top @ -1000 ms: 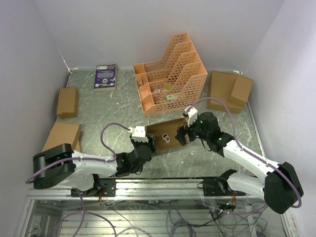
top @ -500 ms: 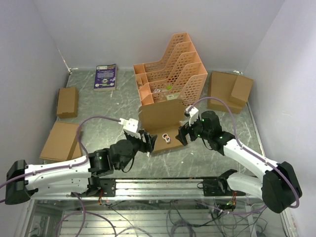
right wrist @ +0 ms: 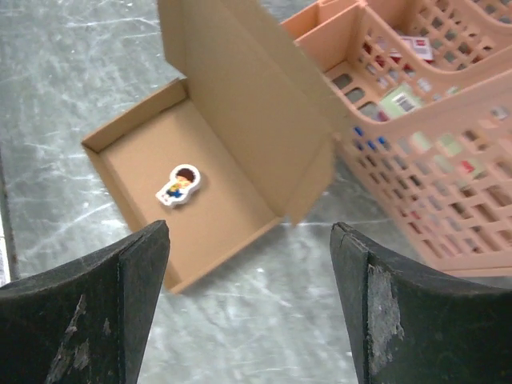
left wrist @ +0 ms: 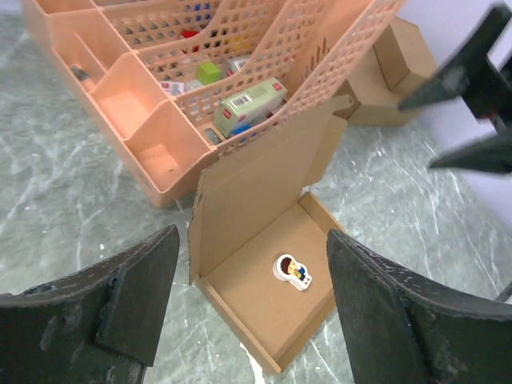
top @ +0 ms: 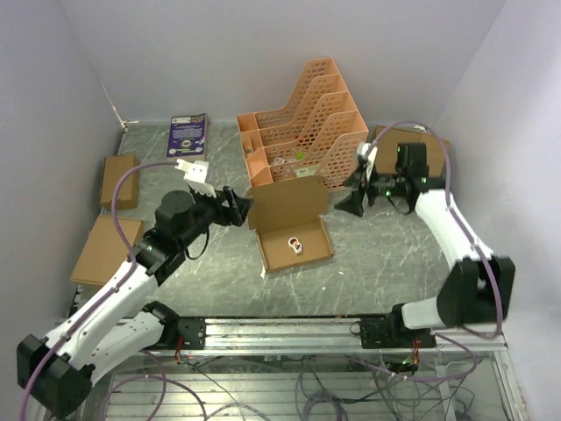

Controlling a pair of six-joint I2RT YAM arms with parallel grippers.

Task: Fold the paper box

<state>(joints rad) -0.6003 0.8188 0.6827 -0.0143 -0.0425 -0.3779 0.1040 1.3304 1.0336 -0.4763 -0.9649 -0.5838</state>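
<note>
Grey marbled table (top: 394,254), seen from above, carries the paper box (top: 294,237) near centre, lid raised, before the orange rack (top: 302,123) — left wrist view: left gripper (left wrist: 252,240) spread wide above it — right wrist view: right gripper (right wrist: 248,240) likewise apart, clear of it.

In the top view the raised lid of the paper box (top: 285,206) conceals the lower front of the orange file rack (top: 302,123), and the cover text of the book (top: 187,136), upper left, is illegible. In the left wrist view the rack runs off the top edge, and the right gripper (left wrist: 418,132), upper right, is blurred and cut by the right edge. In the right wrist view the labels of the packets (right wrist: 400,98) in the rack cannot be read.
</note>
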